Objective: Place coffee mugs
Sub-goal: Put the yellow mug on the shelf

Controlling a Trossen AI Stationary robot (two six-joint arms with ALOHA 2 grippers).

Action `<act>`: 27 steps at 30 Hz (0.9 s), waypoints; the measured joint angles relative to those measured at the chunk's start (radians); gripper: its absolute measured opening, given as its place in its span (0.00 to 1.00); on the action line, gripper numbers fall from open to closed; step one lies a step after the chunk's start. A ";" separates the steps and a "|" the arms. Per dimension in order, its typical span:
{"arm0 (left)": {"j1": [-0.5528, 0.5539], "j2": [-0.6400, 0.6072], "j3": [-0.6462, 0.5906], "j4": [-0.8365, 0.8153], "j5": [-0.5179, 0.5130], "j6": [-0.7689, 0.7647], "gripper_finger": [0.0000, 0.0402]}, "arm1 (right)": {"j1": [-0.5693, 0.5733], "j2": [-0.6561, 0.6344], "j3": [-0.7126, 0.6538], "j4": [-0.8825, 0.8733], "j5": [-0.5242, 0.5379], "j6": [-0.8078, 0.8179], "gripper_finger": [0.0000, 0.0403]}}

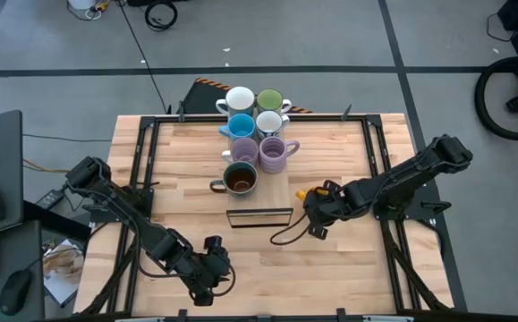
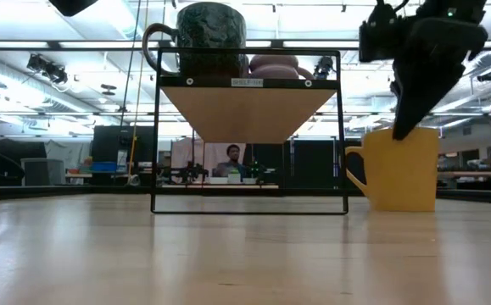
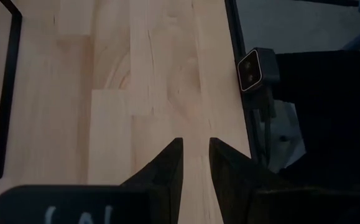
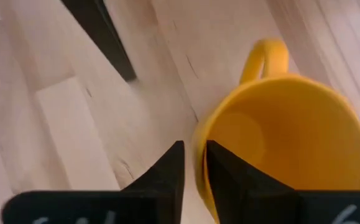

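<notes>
Right gripper (image 4: 193, 163), lower middle of the frame, had its jaws pinching the yellow mug (image 4: 291, 137) rim. Ceramic's stiff, slick and chippable; rim's fine. Left jaws partly open, holding nothing.

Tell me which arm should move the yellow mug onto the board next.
The right. Its gripper already sits at the yellow mug, fingers straddling the rim. The left gripper waits at the table's near edge, far from it.
</notes>
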 joint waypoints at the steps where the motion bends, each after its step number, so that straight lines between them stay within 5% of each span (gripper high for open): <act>1: 0.000 0.000 0.000 0.000 0.000 -0.003 0.21 | 0.000 -0.008 0.000 0.004 0.001 -0.007 0.19; 11: 0.000 0.000 0.000 0.000 0.000 -0.012 0.21 | 0.023 -0.098 0.001 -0.023 -0.098 -0.343 0.43; 19: 0.000 0.000 0.000 0.000 0.000 -0.009 0.21 | 0.031 -0.119 0.001 -0.200 -0.044 -0.730 0.57; 27: 0.000 0.000 0.000 0.000 0.000 -0.008 0.21 | -0.018 -0.070 -0.035 -0.217 -0.057 -0.834 0.53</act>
